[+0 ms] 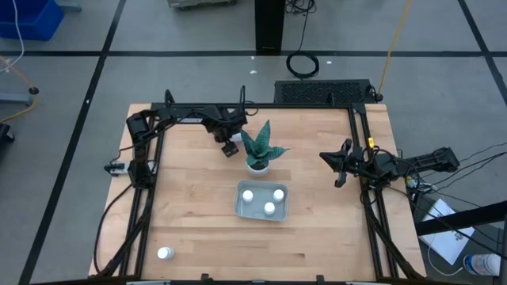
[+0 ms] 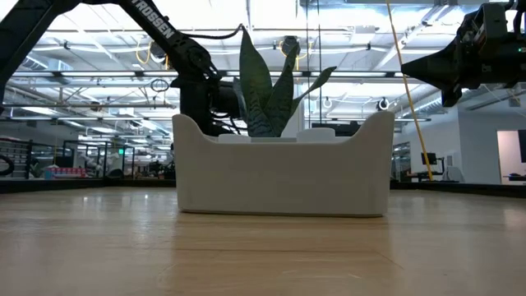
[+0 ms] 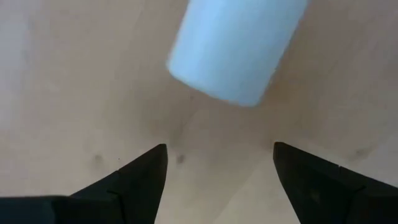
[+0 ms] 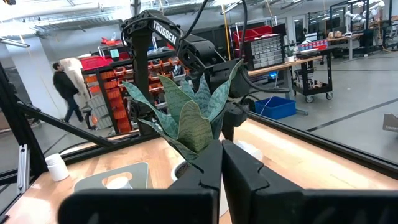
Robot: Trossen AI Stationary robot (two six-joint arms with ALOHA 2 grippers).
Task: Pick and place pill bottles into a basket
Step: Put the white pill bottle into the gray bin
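Three pill bottles (image 1: 248, 195) stand inside the basket (image 1: 240, 207), which sits near the middle of the pale wooden tabletop (image 1: 190, 214), just in front of a small white pot with a green spiky plant (image 1: 258, 150). Another pill bottle (image 1: 164, 253) stands alone near the tabletop's front left corner, well apart from the basket. Grey floor with dark lines surrounds the tabletop, with a blue bin (image 1: 30, 17) at the far left.

From table height, the basket's wall hides the bottles almost entirely, and a bright hall with ceiling lights fills the background. The right wrist view alone shows a person (image 4: 64, 87) walking among red shelving (image 4: 106, 81), and the lone bottle beside the basket.

The left wrist view shows a fifth bottle (image 3: 236, 46) lying on the wood just beyond the left hand (image 3: 221, 165), whose fingers are spread wide with nothing between them; this hand hovers behind the plant. The right hand (image 1: 339, 162) waits at the tabletop's right edge, fingers pressed together.
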